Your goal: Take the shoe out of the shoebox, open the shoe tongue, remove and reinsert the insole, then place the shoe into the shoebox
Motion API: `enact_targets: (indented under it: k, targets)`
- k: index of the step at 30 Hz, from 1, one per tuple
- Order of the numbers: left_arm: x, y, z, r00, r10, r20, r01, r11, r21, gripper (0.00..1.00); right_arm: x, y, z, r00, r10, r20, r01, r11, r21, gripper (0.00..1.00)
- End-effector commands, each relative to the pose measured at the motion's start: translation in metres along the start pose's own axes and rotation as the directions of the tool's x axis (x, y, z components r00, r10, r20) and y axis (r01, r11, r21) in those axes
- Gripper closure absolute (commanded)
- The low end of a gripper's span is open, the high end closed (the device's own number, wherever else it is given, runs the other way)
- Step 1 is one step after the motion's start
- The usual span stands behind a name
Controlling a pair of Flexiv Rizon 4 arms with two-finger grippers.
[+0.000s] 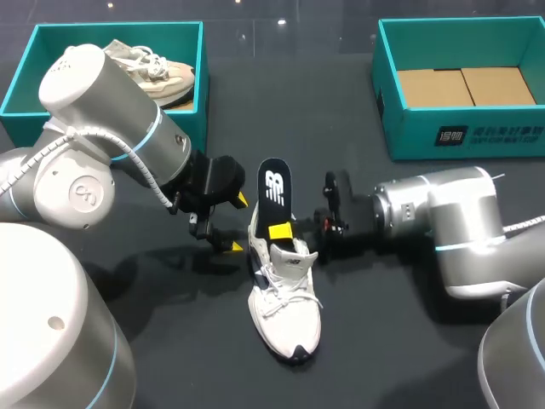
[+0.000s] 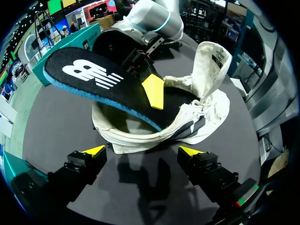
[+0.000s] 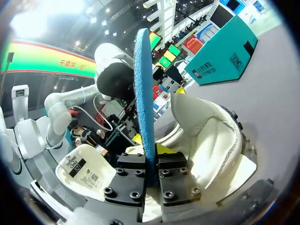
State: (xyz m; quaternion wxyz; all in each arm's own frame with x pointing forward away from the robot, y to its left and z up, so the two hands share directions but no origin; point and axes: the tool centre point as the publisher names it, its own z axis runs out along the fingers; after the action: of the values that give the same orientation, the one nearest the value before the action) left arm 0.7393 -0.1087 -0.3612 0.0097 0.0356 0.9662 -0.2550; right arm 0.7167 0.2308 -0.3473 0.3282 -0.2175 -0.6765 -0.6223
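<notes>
Shoe: white lace-up sneaker [image 1: 285, 298] on dark table [image 1: 383, 341].
Insole: black blue-edged foam insole [image 1: 273, 192], lower end inside sneaker.
Right gripper [image 3: 151, 161]: clamped on insole.
Left gripper [image 2: 143, 151]: spread wide, beside heel.

White shoe [image 1: 285, 307] on table, black insole [image 1: 273, 192] half out, teal shoebox [image 1: 464, 136] open

In the head view the left arm [image 1: 111, 145] covers the near corner of the left shoebox [image 1: 183, 34] and much of the beige shoe [image 1: 166, 72] inside it. The right shoebox [image 1: 460, 136] runs off the picture's edge. The insole [image 1: 274, 192] hides the heel opening of the white shoe [image 1: 285, 307], and its lower end vanishes inside. In the right wrist view the right hand [image 3: 151, 168] clamps the insole, its yellow tips mostly masked by its own black finger blocks.
</notes>
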Motion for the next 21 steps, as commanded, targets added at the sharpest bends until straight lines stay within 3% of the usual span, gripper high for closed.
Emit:
enact_targets:
  k: [1,7,9,12,21]
  targets:
    - [0.001,0.0,0.0,1.0,0.0,0.001,0.0,1.0,-0.001,0.0,0.004,-0.012,0.004,1.0,0.007,0.016,-0.007,1.0,-0.007,1.0]
    - [0.001,0.0,0.0,1.0,0.0,0.001,0.0,1.0,-0.001,0.0,0.007,-0.011,0.003,1.0,-0.005,0.015,0.005,1.0,-0.013,1.0]
    - [0.001,0.0,0.0,1.0,0.0,0.001,0.0,1.0,-0.001,0.0,0.009,-0.006,0.003,1.0,-0.015,0.013,0.015,1.0,-0.004,0.76]
    - [0.001,0.0,0.0,1.0,0.0,0.001,0.0,1.0,-0.001,0.0,0.01,0.0,0.005,1.0,-0.029,0.012,0.029,1.0,0.011,0.69]
    - [0.001,0.0,0.0,1.0,0.0,0.001,0.0,1.0,-0.001,0.0,0.015,0.018,0.007,0.997,-0.071,0.022,0.069,0.996,0.059,0.69]
